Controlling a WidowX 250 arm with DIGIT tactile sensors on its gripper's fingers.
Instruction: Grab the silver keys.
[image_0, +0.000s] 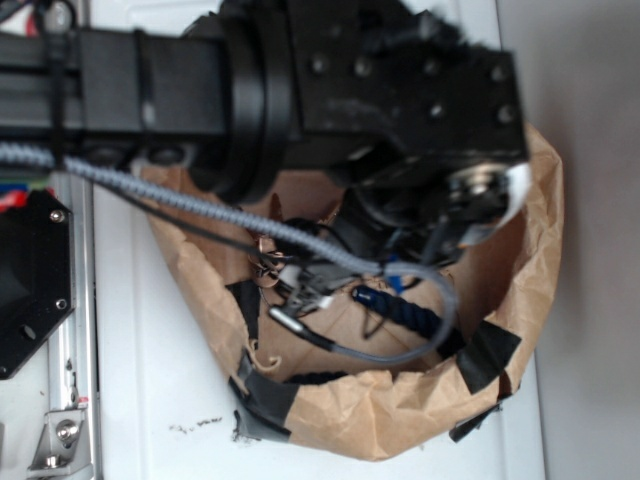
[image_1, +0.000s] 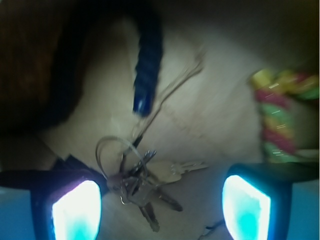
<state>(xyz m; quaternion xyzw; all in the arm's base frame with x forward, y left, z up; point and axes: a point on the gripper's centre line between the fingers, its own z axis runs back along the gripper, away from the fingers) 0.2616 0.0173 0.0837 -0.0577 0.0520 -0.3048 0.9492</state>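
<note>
The silver keys (image_1: 145, 182) lie fanned out on the brown paper floor, joined by thin wire rings. In the wrist view they sit between my fingers, closer to the left pad (image_1: 75, 210) than to the right pad (image_1: 247, 207). My gripper (image_1: 161, 210) is open, hovering just above them with nothing held. In the exterior view the keys (image_0: 295, 285) show inside the paper bag, and the black arm (image_0: 380, 90) hides most of the gripper.
The crumpled brown paper bag (image_0: 525, 290), patched with black tape, walls in the work area. A dark blue rope (image_1: 147, 65) lies just beyond the keys. A red-yellow-green rope toy (image_1: 280, 115) lies to the right. A grey braided cable (image_0: 200, 205) loops across the bag.
</note>
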